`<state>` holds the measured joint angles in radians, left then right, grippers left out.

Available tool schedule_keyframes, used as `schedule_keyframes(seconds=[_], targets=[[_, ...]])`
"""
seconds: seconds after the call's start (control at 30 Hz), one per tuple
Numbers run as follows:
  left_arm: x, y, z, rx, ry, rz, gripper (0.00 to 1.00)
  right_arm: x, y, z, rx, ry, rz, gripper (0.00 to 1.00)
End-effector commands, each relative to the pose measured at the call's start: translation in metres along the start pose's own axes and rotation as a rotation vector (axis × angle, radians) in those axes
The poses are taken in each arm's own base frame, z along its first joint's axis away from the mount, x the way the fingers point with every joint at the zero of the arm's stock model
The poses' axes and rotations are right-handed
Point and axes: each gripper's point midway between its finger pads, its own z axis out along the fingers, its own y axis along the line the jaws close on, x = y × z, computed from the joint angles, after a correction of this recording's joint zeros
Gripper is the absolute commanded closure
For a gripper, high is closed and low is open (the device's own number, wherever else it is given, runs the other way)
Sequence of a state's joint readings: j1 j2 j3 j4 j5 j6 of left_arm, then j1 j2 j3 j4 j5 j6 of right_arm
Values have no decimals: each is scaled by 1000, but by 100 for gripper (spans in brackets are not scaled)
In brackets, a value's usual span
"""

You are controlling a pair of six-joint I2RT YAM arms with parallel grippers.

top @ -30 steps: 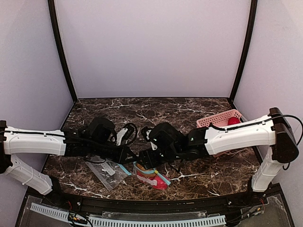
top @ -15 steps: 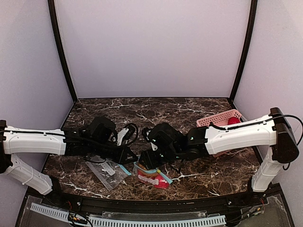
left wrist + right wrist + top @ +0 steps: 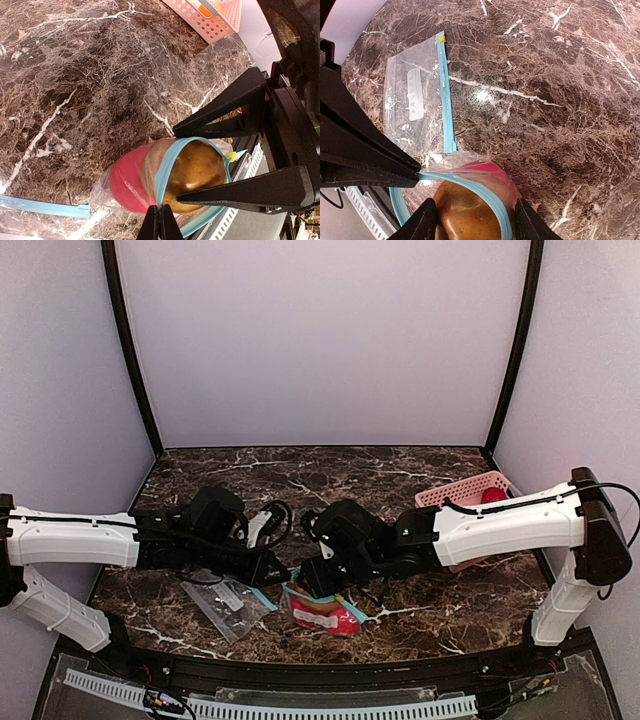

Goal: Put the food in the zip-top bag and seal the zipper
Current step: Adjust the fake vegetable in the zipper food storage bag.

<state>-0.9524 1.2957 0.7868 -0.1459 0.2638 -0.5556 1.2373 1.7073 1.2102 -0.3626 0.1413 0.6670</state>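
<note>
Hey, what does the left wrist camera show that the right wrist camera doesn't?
Only the left wrist view: the pink basket. Only the right wrist view: the white label on a second bag lying flat. Both: the brown piece in the open teal mouth of the zip-top bag, a red piece behind it, the left claw pinching the rim, the right claw straddling the brown piece.

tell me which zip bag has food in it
The bag pinched by the left hand, holding a brown piece and a red piece; the other bag lies flat, empty.
</note>
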Motion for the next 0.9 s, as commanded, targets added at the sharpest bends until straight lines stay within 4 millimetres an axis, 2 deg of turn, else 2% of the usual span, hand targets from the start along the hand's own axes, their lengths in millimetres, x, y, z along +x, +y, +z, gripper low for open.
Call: schedule_keyframes(seconds=[0.0, 0.27, 0.37, 0.5, 0.6, 0.87], targets=[[-22, -10, -13, 13, -63, 22, 99, 59, -47, 4, 180, 207, -50, 50], [-22, -9, -14, 16, -64, 20, 99, 62, -48, -1, 177, 215, -43, 51], [-19, -16, -11, 59, -48, 26, 99, 52, -41, -3, 157, 195, -47, 48], [-15, -27, -5, 126, -14, 32, 99, 32, -30, -2, 144, 149, -52, 36], [-12, -33, -1, 156, 5, 44, 99, 18, -23, 1, 144, 117, -52, 31], [-12, -33, 1, 154, 7, 44, 99, 14, -25, 14, 182, 104, -37, 29]])
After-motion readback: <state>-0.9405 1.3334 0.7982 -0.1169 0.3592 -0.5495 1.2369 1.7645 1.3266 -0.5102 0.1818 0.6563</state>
